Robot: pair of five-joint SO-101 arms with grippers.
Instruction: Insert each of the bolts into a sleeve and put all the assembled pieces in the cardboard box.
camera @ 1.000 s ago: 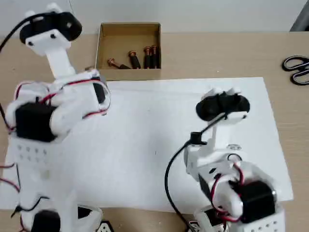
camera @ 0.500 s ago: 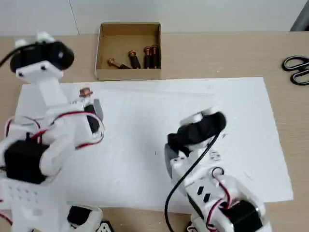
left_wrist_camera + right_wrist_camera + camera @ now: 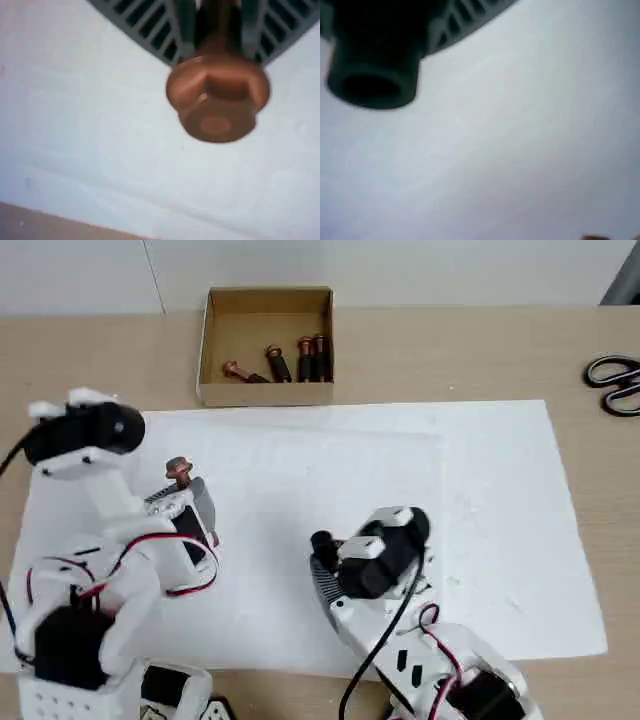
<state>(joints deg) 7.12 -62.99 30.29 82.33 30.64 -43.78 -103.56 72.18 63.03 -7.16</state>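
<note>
— What's at the left of the frame?
— The left gripper [image 3: 188,490] is clenched on a copper hex-head bolt [image 3: 178,468] above the white paper sheet [image 3: 480,490].
— And lower centre?
— The right gripper [image 3: 327,565] grasps a black tubular sleeve [image 3: 321,541]. At upper centre, the brown cardboard box [image 3: 206,340] holds assembled copper-and-black pieces [image 3: 300,358].

The box [image 3: 265,393] stands at the back of the bench [image 3: 450,350], left of centre. Four assembled pieces [image 3: 290,362] lie in it, toward its front wall. A sheet [image 3: 450,490] lies just in front of the box and covers the middle of the bench. Scissors [image 3: 613,383] lie on the bench at the far right, off the sheet. The left hand [image 3: 186,488] is over the sheet's left part, clamped on a bolt [image 3: 179,470]. The right hand [image 3: 325,568] is over the sheet's front middle, gripping a sleeve [image 3: 321,543], well to the right of the bolt.
</note>
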